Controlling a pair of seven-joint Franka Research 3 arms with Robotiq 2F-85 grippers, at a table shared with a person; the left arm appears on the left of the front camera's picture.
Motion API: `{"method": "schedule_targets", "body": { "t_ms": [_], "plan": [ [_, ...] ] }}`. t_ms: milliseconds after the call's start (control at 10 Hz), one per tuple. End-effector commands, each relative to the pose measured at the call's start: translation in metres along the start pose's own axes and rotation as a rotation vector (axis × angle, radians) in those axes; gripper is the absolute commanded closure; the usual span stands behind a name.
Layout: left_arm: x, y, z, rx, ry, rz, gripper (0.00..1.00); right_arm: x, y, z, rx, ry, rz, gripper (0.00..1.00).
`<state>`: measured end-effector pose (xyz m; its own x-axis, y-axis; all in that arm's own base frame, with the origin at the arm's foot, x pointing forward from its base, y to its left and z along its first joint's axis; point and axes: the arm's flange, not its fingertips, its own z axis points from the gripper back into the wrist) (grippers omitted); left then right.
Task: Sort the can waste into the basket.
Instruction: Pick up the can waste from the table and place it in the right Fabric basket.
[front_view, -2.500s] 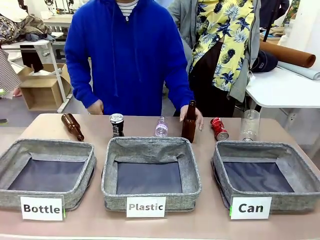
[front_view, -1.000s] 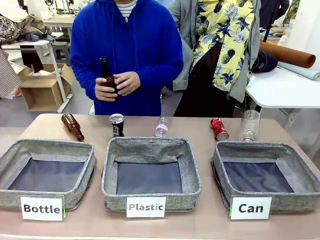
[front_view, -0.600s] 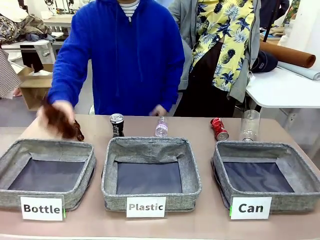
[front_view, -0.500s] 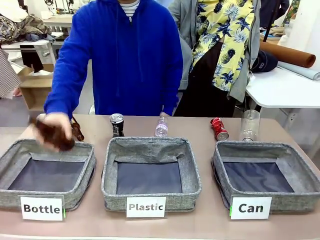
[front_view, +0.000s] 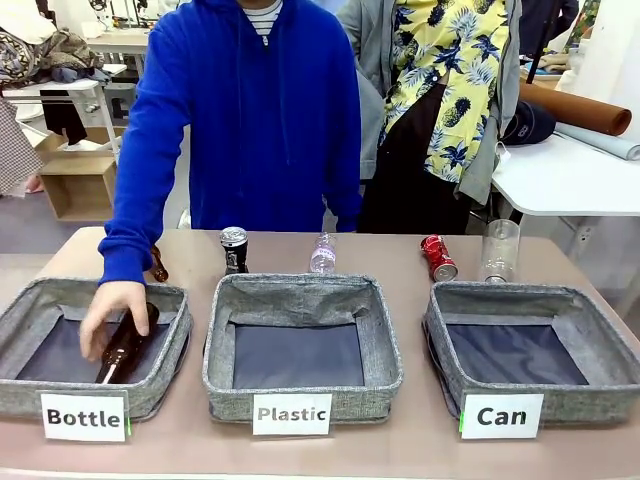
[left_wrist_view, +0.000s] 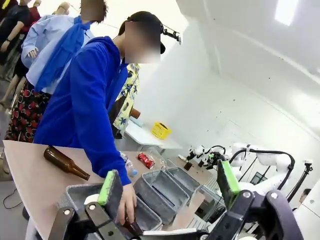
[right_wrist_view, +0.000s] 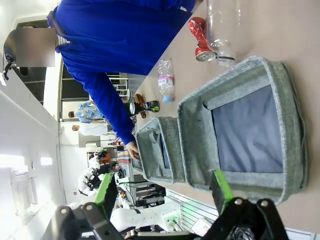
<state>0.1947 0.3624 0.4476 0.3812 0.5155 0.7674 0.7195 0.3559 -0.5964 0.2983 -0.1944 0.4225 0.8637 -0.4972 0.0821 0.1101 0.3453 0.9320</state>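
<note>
Your left end effector (left_wrist_view: 167, 180) hung open and empty above the surface, and your right end effector (right_wrist_view: 163, 187) was the same, jaws spread with nothing between them. Neither of the 2 cans had been touched. The black can (front_view: 234, 249) stood upright at the far side, just behind the "Plastic" basket (front_view: 300, 288). The red can (front_view: 438, 258) lay on its side just behind the "Can" basket (front_view: 585, 402), which held nothing.

The main hazard sat on your left. The person's hand (front_view: 112, 312) was down inside the "Bottle" basket (front_view: 165, 385), holding a brown bottle (front_view: 122, 350), and that sleeve crossed the surface near the black can. Had you sent the left arm in then, it could have met that arm.

The black can looked slim and top-heavy, so a finger brushing it off-centre could have tipped it against the small plastic bottle (front_view: 322, 254) near it. It also stood well apart from its basket, and a weak grip could have dropped it into "Plastic" on the way across.

The red can could have rolled as the fingers closed across its round side. The tall clear bottle (front_view: 500, 250) stood close by, where a wide approach might have knocked it over.
</note>
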Motion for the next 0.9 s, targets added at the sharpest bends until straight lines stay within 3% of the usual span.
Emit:
{"method": "schedule_targets", "body": {
  "t_ms": [0,100,300,400,600,800],
  "plan": [
    [0.025,0.012,0.012,0.025,0.051,0.031,0.00,0.002,0.001,0.001,0.026,-0.010,0.028,0.00],
    [0.035,0.015,-0.018,0.062,0.109,0.039,0.00,0.002,0.001,0.001,0.026,-0.010,0.028,0.00],
    [0.044,0.025,-0.075,-0.001,0.238,0.015,0.00,0.002,0.001,0.001,0.026,-0.010,0.028,0.00],
    [0.040,0.033,-0.110,0.041,0.281,0.012,0.00,0.002,0.001,0.001,0.026,-0.010,0.028,0.00],
    [0.025,0.056,-0.197,0.060,0.468,-0.015,0.00,0.002,0.001,0.001,0.026,-0.010,0.028,0.00],
    [-0.004,0.070,-0.269,0.069,0.587,-0.124,0.00,0.002,0.001,0.001,0.026,-0.010,0.028,0.00]
  ]
}}
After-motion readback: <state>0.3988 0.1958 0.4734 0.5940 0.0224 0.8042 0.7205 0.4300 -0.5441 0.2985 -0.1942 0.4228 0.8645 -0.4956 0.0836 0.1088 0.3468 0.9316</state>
